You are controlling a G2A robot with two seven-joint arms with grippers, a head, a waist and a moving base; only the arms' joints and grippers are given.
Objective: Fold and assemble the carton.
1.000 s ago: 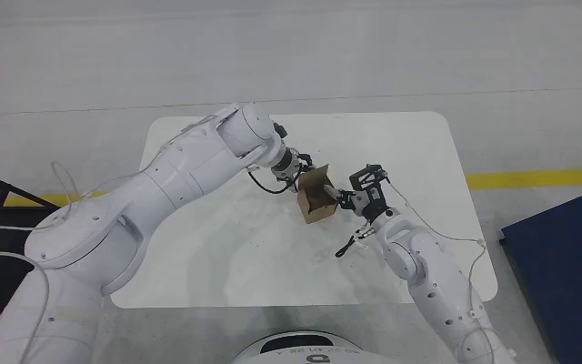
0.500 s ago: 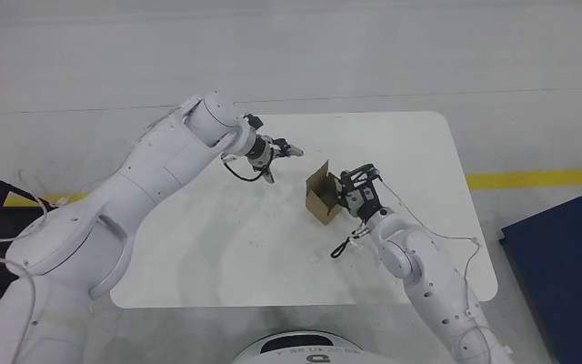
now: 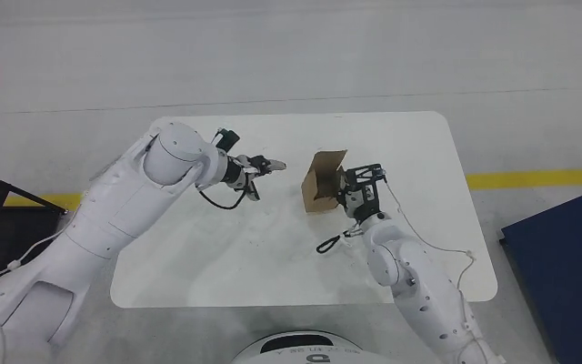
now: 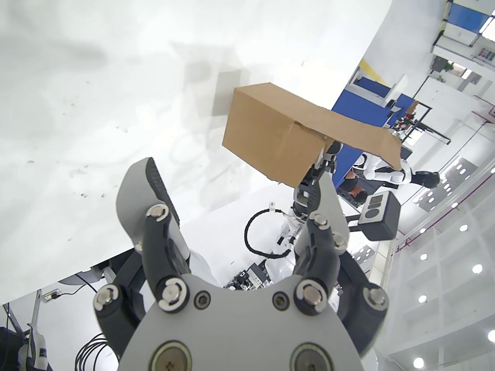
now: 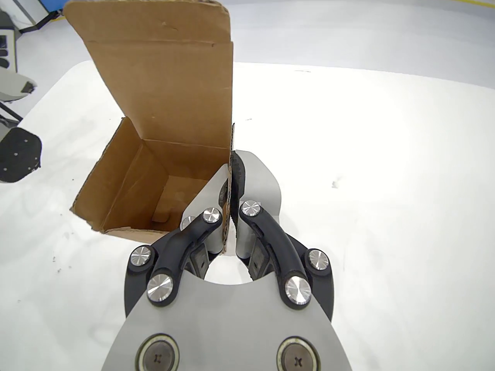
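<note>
The brown carton (image 3: 320, 180) stands near the middle of the white table (image 3: 427, 155), its mouth up and one long flap raised. In the right wrist view the carton (image 5: 154, 125) shows an empty inside, and my right gripper (image 5: 232, 173) is shut on the carton's near side wall. My right gripper (image 3: 348, 193) sits at the carton's right side in the top view. My left gripper (image 3: 270, 167) hovers open and empty, a short way left of the carton. In the left wrist view the carton (image 4: 278, 144) lies beyond my left gripper (image 4: 236, 183), apart from it.
A black cable (image 3: 332, 241) loop sticks out from the right arm's wrist. The table's rounded edge (image 3: 491, 264) runs near the right arm. A yellow floor line (image 3: 527, 178) and a dark blue block (image 3: 550, 264) lie off to the right.
My left gripper has let go of the carton and drawn back to the left. The right gripper has shut on the carton's side wall.
</note>
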